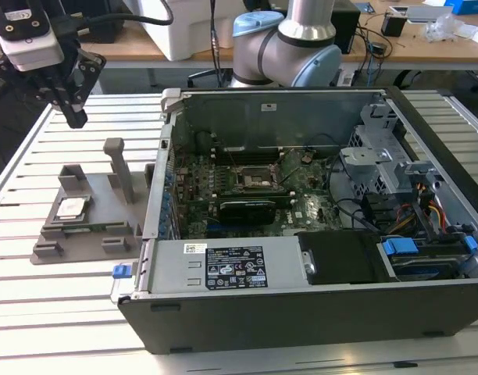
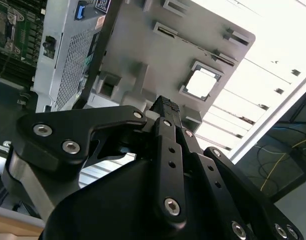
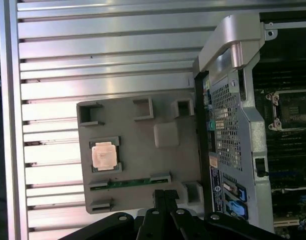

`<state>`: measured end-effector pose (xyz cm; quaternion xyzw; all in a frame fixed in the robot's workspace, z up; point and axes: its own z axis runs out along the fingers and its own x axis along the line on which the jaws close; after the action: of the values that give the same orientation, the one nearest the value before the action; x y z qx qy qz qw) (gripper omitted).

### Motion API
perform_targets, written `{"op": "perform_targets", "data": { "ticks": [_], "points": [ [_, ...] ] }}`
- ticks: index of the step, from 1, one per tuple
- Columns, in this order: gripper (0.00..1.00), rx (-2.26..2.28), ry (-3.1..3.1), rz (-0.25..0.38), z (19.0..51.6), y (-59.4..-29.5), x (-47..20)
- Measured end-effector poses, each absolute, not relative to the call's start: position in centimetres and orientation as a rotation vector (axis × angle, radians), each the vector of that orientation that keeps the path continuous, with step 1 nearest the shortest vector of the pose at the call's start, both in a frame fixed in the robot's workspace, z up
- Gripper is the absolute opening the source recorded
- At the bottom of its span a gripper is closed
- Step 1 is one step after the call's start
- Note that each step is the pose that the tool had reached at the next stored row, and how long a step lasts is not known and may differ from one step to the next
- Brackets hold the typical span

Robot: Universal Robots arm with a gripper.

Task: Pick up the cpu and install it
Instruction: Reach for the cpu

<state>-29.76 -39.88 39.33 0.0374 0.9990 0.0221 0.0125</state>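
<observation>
The cpu [image 1: 71, 207] [image 2: 200, 83] [image 3: 103, 154] is a small silvery square lying flat in a recess of the grey plastic tray [image 1: 106, 234] [image 3: 143, 185], on the exterior view's left beside the open computer case. My gripper [image 1: 76, 119] [image 2: 166, 103] [image 3: 165, 196] hangs well above the tray and apart from the chip, fingers pressed together with nothing between them. The black-framed motherboard socket [image 1: 251, 180] [image 3: 292, 109] sits inside the case.
The open computer case [image 1: 317, 312] lies on a slatted metal table [image 1: 36, 312], its raised side wall [image 1: 162, 156] right next to the tray. A post [image 1: 118, 168] stands up from the tray. Cables and drive bays fill the case's right side.
</observation>
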Motion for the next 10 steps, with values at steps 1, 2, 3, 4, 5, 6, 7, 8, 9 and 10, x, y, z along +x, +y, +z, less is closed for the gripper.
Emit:
{"op": "perform_targets", "data": {
  "ticks": [1,2,3,4,5,6,7,8,9,10],
  "points": [
    [0.11,0.117,3.114,0.069,39.3,-39.9,-29.9],
    [0.11,0.117,3.114,0.069,39.3,-39.9,-30.2],
    [0.11,0.117,3.114,0.069,39.3,-39.9,-30.4],
    [0.11,0.117,3.114,0.069,39.3,-39.9,-30.5],
    [0.11,0.117,3.114,0.069,39.3,-39.9,-30.7],
    [0.11,0.117,3.114,0.069,39.3,-39.9,-30.9],
    [0.11,0.117,3.114,0.069,39.3,-39.9,-31.3],
    [0.11,0.117,3.114,0.069,39.3,-39.9,-31.6],
    [0.11,0.117,3.114,0.069,39.3,-39.9,-32.2],
    [0.11,0.117,3.114,0.069,39.3,-39.9,-32.5]
  ]
}}
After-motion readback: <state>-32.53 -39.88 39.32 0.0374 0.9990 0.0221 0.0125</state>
